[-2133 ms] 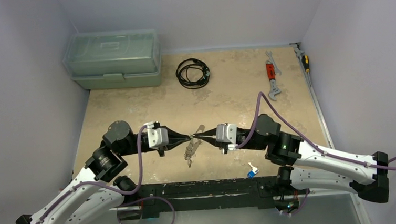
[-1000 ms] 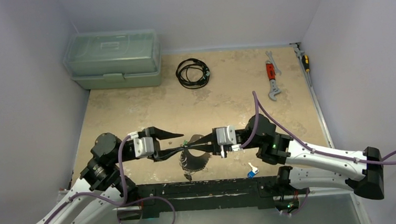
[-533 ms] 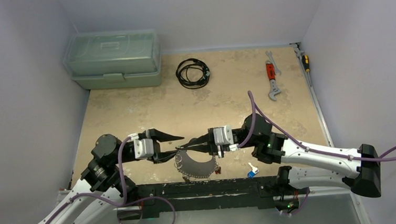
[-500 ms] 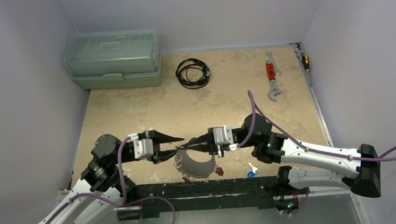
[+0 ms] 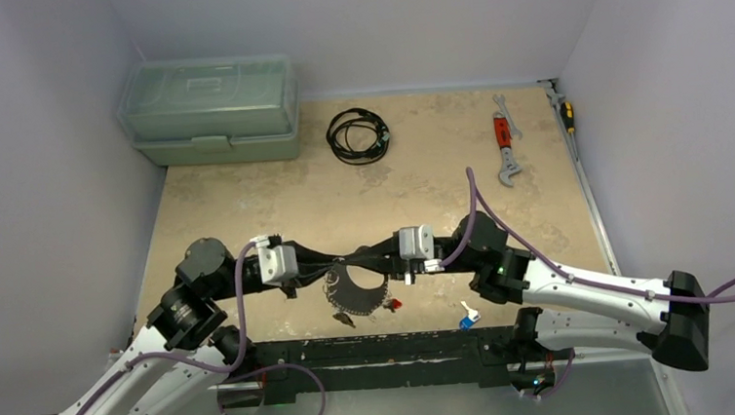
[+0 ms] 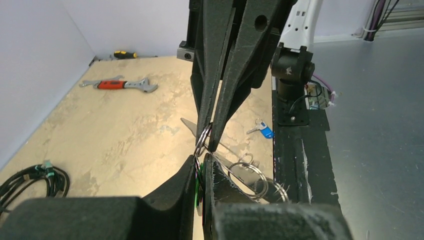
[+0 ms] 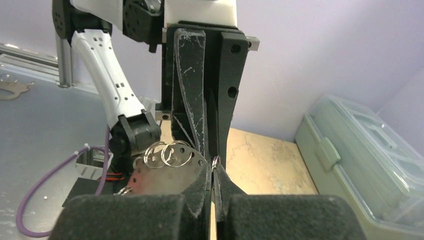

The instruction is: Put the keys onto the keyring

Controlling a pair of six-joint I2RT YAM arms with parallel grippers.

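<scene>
Closing in since half a second ago, the left gripper [image 5: 336, 266] has shut its jaws, which stood wide apart then. It now meets the right gripper [image 5: 356, 261] tip to tip above the near middle of the sandy beige table [image 5: 421, 184]. The right gripper is fully closed on the thin silvery wire keyring [image 6: 201, 139], held up between the two tips. The left gripper is closed just beside that grip. A green sliver shows between its jaws, and whether it pinches wire or a key head cannot be told. Below them a crescent-shaped metal plate with small rings along its edge hangs from the loop, one ring with a red-headed key. One small blue-headed key [image 5: 466, 316] lies loose on the table near the right arm's base.

The step in hand looks like taking a second grip on the loop. To do it well, keep both pinches close without the fingertips clashing. Avoid pulling apart, so the thin wire does not bend. Release one side only once the other holds firm.
</scene>
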